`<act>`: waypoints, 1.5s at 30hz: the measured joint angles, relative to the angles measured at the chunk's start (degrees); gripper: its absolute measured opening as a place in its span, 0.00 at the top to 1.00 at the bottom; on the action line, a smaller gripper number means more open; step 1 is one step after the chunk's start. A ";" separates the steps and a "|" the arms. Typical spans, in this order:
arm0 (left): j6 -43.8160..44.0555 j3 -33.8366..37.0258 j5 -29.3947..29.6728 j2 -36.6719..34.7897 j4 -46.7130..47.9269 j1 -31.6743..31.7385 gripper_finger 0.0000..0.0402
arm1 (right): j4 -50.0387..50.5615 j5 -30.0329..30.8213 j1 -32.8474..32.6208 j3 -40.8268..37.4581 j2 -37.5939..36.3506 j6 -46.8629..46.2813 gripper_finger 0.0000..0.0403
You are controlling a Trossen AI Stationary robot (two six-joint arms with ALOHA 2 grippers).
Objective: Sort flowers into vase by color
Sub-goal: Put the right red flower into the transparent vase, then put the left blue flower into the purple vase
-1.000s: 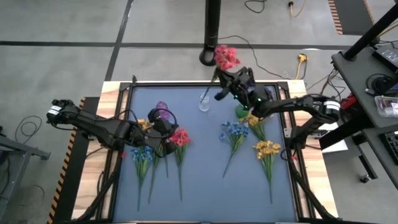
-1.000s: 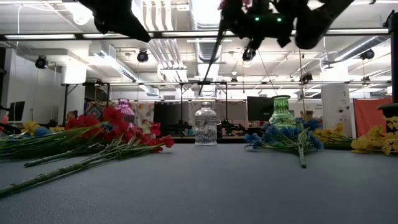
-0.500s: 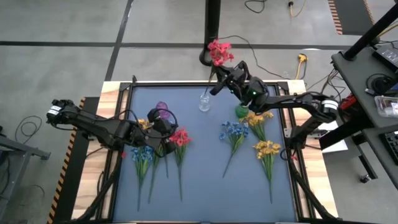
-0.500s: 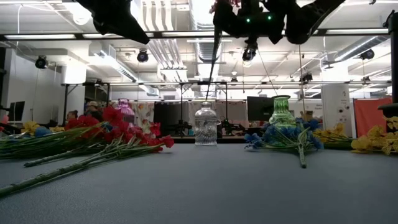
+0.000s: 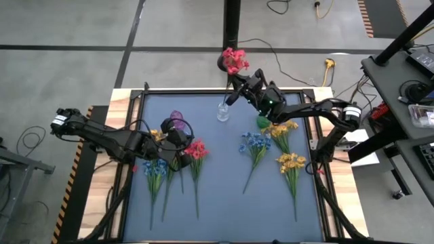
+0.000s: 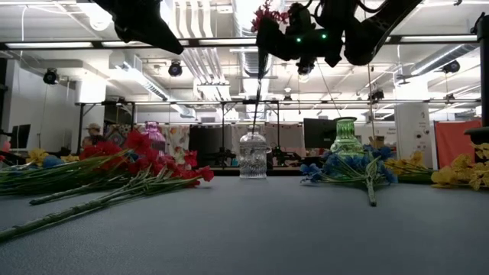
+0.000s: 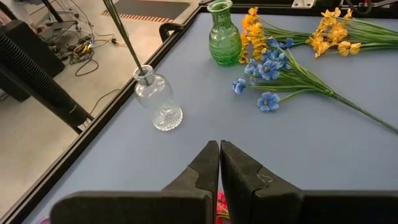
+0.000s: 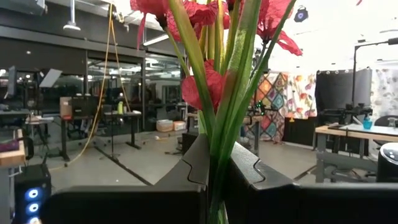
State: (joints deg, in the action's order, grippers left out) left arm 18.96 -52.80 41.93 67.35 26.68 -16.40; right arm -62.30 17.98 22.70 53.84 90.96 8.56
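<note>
Right tool (image 5: 237, 89) clamps red flower (image 5: 233, 59) stem above clear vase (image 5: 222, 112).

Bright even overhead light; ceiling lamps (image 6: 248, 14) glare; soft shadows; sharp focus.

place: lab/workshop | cues: ceiling ducts (image 6: 206, 30); desks with monitors (image 8: 81, 109); floor cables (image 5: 288, 8)

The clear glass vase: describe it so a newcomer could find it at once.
On the blue table mat, look to the far edge, near the middle. The clear glass vase stands there with a red flower's stem in its neck, held by the right hand. Its neighbours are a green vase and a purple vase.
</note>
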 joint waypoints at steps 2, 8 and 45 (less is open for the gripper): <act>0.03 0.00 -0.02 0.00 0.00 0.00 1.00 | 0.65 -0.01 -0.04 -0.02 0.09 0.02 0.95; 0.37 0.00 -0.02 0.00 0.02 0.00 1.00 | 3.04 -0.04 -0.04 -0.02 0.13 -1.20 0.82; 34.64 0.00 -19.67 0.00 14.98 -0.02 1.00 | 62.41 -0.31 -3.07 -0.04 -22.39 -13.07 0.44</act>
State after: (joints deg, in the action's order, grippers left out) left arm 53.60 -52.80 22.26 67.35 41.67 -16.43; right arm 0.11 17.66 19.63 53.80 68.57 -4.52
